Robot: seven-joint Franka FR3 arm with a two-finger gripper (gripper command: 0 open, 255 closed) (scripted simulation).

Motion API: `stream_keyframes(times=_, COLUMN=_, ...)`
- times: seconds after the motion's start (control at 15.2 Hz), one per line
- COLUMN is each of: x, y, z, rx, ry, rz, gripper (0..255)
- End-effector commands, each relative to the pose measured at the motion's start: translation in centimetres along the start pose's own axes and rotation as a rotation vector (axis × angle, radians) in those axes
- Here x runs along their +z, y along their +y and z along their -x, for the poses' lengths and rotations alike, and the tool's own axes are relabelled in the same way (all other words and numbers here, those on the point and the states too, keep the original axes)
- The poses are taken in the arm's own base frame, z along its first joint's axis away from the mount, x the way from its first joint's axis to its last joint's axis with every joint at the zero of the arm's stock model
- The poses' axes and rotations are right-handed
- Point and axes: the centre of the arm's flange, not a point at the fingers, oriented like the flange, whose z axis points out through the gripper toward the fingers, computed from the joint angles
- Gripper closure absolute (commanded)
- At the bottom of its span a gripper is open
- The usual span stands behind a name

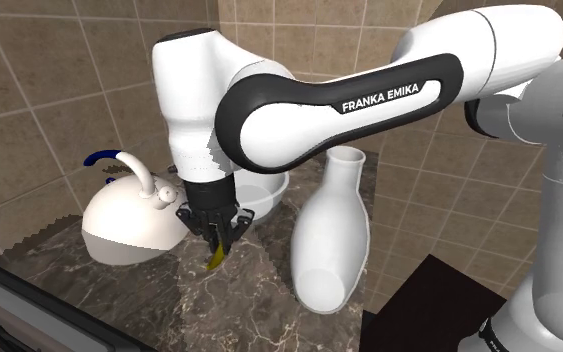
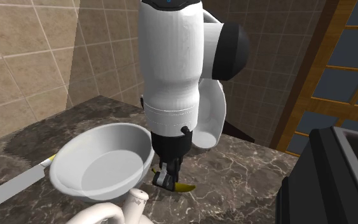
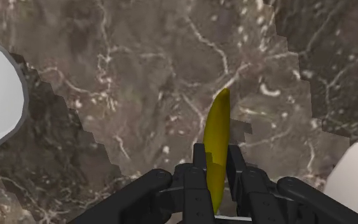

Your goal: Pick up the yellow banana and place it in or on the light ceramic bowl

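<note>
My gripper (image 3: 217, 154) is shut on the banana (image 3: 219, 124). The two black fingers (image 3: 198, 168) squeeze it from both sides, with only the banana between them. They hold it near its middle. The banana sticks out on both sides of the fingertips, long and thin.

The banana hangs low under the gripper, close to the dark stone counter (image 3: 139, 76). I cannot tell if it touches the counter or is just above it.

The bowl (image 2: 101, 167) is white and has nothing in it. It sits just beside the gripper and its rim is a bit higher than the fingertips. One end of the banana points away from the bowl, not at it.

So I think the grab is done and the carry comes next. I would go up first, so the banana gets over the rim, then move sideways over the bowl and let go.

A white kettle (image 1: 119, 230) stands near the gripper on one side, and a tall white vase (image 1: 329, 250) on the other. I must not bump them.
</note>
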Motion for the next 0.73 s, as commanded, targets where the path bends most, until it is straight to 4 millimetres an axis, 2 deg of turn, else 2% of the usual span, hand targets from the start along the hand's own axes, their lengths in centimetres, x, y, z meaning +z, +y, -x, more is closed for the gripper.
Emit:
stream_keyframes(times=0.0, x=0.9, y=-0.1, z=0.2, rx=0.001, ry=0.003, rz=0.014, gripper=255)
stream_keyframes(times=0.66, x=-4.4, y=-0.1, z=0.1, rx=0.001, ry=0.003, rz=0.014, gripper=255)
